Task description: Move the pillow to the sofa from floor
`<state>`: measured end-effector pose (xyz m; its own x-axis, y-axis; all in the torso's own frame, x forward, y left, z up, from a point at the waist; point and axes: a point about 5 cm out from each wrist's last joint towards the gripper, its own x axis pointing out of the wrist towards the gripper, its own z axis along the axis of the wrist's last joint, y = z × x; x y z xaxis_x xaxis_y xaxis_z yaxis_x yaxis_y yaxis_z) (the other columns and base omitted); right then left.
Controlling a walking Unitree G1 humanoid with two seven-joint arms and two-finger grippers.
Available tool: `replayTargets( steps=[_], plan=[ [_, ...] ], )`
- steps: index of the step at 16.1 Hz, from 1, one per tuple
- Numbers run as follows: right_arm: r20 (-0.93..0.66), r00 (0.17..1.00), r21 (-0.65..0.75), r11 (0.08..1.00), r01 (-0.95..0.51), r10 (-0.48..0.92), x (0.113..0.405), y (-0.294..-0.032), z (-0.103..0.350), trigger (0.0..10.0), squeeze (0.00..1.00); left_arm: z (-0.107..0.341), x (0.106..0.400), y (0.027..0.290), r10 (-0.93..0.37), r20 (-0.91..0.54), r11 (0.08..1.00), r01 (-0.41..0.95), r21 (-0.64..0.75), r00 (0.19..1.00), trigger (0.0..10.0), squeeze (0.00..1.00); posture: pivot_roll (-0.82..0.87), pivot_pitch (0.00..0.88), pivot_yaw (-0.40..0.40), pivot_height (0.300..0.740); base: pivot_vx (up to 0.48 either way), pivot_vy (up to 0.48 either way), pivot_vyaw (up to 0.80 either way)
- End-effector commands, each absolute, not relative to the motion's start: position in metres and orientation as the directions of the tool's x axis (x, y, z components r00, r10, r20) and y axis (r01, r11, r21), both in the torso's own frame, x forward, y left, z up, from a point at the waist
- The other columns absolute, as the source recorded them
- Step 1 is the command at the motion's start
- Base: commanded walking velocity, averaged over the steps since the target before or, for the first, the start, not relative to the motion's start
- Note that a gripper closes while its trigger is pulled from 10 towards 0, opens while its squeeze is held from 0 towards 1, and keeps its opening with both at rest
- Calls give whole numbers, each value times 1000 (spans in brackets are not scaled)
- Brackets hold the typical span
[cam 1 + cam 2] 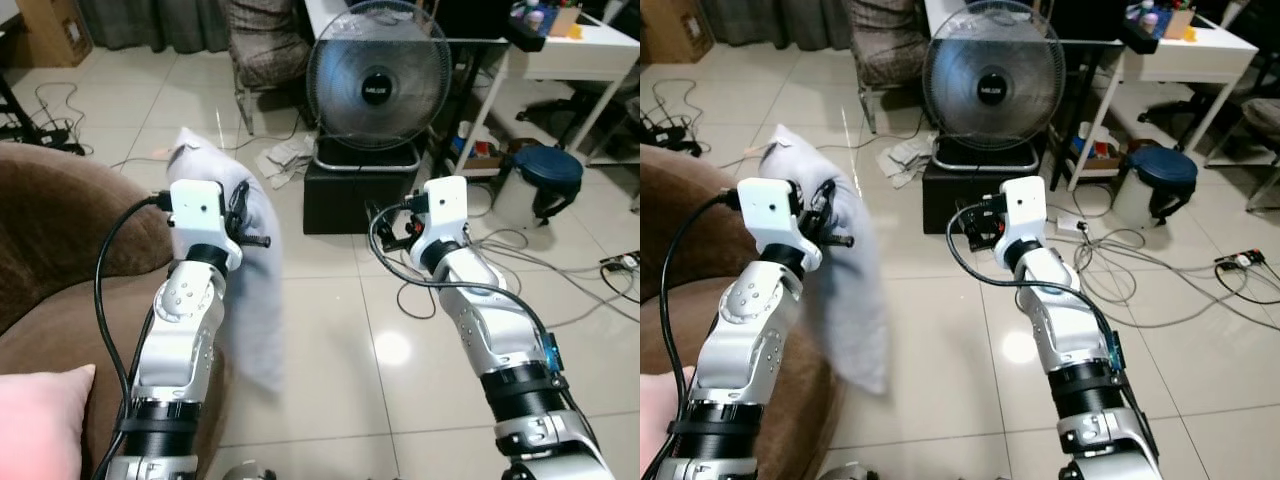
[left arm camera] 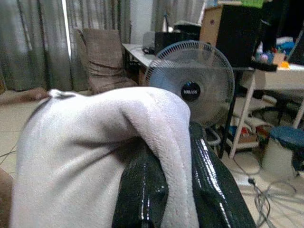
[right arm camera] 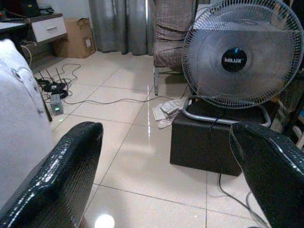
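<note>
While your left gripper pinches the grey pillow, hanging lengthwise downward, the sofa lies just left; right gripper spread, empty.

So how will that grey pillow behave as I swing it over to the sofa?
Probably floppy: the grey pillow hangs limp below the left gripper, which pinches only a fold. It looks light, held by one edge. The fleecy cover may slip, so swing gently toward the brown sofa.
</note>
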<state>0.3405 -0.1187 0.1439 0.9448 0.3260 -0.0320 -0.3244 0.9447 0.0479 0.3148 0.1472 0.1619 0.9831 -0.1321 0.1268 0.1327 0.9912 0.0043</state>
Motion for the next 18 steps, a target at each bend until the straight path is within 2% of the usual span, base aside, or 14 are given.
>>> replayTargets(
  steps=[1, 3, 5, 16, 18],
  plan=[
    [-97, 947, 51, 951, -304, 307, 338, -119, 130, 10000, 0, 164, 313, 142, -145, 131, 989, 142, 33, 981, 10000, 0, 66, 0, -30, 740, 0, 0, 0],
    [-98, 955, 69, 959, -274, 280, 336, -118, 124, 10000, 0, 160, 310, 144, -149, 115, 988, 145, 48, 982, 10000, 0, 69, 0, -27, 740, 0, -137, 0],
    [-127, 951, 29, 960, -279, 280, 332, -116, 117, 10000, 0, 159, 310, 148, -145, 109, 989, 141, 50, 983, 10000, 0, 49, 0, -13, 740, 0, -426, 288],
    [-122, 932, -44, 936, -350, 342, 331, -114, 118, 10000, 0, 150, 314, 148, -154, 73, 986, 148, 82, 985, 10000, 0, 29, 0, -2, 740, 0, -441, 800],
    [-125, 942, -14, 949, -316, 312, 331, -119, 116, 10000, 0, 150, 315, 143, -194, 59, 979, 189, 80, 979, 10000, 0, 29, 0, 2, 740, 0, 240, 400]
  ],
)
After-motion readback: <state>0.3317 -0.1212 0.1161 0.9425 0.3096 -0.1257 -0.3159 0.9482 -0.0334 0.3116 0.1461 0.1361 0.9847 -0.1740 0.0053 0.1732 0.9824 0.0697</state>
